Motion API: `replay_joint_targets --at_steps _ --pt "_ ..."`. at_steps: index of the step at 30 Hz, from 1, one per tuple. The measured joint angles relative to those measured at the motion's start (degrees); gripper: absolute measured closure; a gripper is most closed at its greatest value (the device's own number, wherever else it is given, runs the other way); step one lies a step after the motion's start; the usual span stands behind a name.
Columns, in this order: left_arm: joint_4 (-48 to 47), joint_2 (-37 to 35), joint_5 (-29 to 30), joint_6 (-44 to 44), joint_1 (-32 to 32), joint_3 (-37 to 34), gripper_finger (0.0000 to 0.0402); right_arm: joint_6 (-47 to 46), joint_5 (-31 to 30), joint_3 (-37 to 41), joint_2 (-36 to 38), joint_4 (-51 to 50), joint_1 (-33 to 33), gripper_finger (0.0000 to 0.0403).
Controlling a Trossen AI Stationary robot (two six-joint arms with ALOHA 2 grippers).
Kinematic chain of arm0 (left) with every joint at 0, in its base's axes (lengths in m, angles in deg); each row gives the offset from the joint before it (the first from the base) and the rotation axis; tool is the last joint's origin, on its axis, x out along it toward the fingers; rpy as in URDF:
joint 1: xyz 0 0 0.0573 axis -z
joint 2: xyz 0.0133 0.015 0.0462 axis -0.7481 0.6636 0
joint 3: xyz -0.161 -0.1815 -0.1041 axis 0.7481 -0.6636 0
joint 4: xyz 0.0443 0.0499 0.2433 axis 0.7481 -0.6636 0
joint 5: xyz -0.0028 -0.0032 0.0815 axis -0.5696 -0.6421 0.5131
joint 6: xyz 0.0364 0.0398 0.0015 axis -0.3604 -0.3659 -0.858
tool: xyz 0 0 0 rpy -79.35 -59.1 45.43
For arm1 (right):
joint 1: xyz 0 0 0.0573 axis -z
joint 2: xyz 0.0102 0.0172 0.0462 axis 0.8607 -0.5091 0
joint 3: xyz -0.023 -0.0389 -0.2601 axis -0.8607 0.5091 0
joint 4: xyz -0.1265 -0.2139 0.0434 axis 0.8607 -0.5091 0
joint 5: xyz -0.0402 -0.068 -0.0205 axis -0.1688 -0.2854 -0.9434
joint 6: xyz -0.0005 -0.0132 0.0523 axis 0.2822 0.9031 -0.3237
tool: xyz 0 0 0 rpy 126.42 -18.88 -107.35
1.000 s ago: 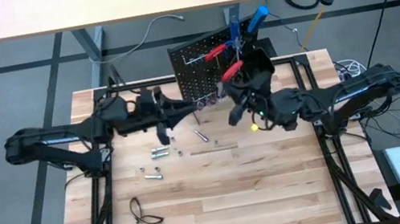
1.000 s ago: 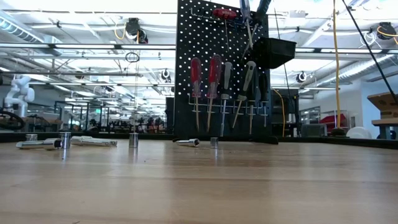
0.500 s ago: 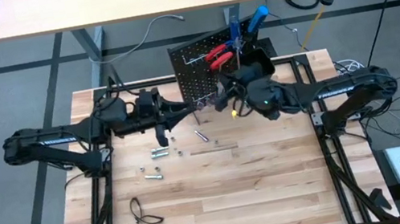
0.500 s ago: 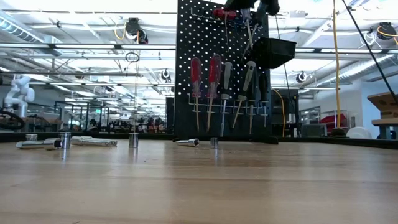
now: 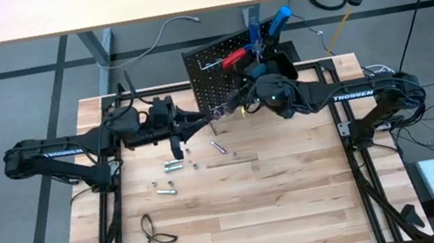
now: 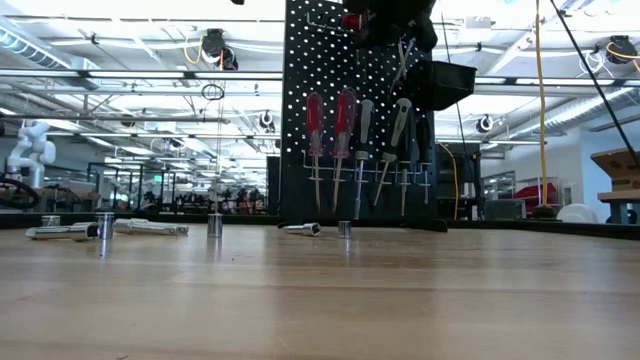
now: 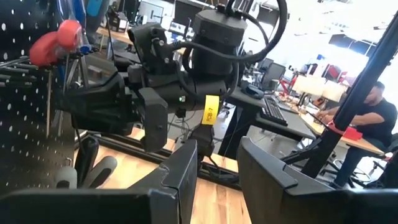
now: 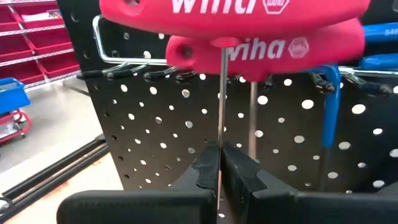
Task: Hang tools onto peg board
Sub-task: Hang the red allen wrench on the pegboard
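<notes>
The black peg board (image 5: 214, 78) stands upright at the table's far edge. Screwdrivers (image 6: 345, 130) hang in its lower rack, and a red T-handle key (image 8: 267, 50) and a blue one (image 8: 329, 93) hang on its silver hook rail (image 8: 124, 59). My right gripper (image 8: 219, 163) is level in front of the board's upper part and shut on another red T-handle key (image 8: 236, 15). My left gripper (image 7: 217, 168) stands open and level beside the board's lower left corner (image 5: 212, 113), with nothing between its fingers. Small silver bits (image 5: 173, 166) lie on the table. My right gripper pinches the thin steel shaft (image 8: 221, 134) of the red T-handle key between its two fingers, some way below the handle. The fingers come level from the near side toward the board and lie across the shaft. The key is upright and clear of the table, its handle level with the hook rail.
A black bin (image 6: 440, 85) hangs at the board's upper right. A black looped cord (image 5: 154, 229) lies near the front left. Several silver sockets and bits (image 6: 215, 225) are scattered left of the board. The table's near half is bare wood (image 5: 284, 207).
My right gripper, shut on the red T-handle key, has swung toward the table's left and far edge and sunk a little. This has brought the key's handle close in front of the hook rail. In the low view it has come down over the board's top.
</notes>
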State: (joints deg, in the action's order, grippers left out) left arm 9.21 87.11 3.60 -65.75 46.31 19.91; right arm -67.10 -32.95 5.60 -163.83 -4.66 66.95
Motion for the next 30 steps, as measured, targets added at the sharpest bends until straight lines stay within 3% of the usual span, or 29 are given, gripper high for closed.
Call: replay_joint_targets --at_steps 24,30 --pt "-0.7 0.0 0.2 -0.5 -0.1 0.0 0.0285 -0.3 0.6 0.0 0.0 -4.4 2.8 0.0402" --pt "-0.7 0.0 0.2 -0.5 -0.1 0.0 0.0285 3.2 0.5 0.0 0.0 -4.6 3.2 0.0402"
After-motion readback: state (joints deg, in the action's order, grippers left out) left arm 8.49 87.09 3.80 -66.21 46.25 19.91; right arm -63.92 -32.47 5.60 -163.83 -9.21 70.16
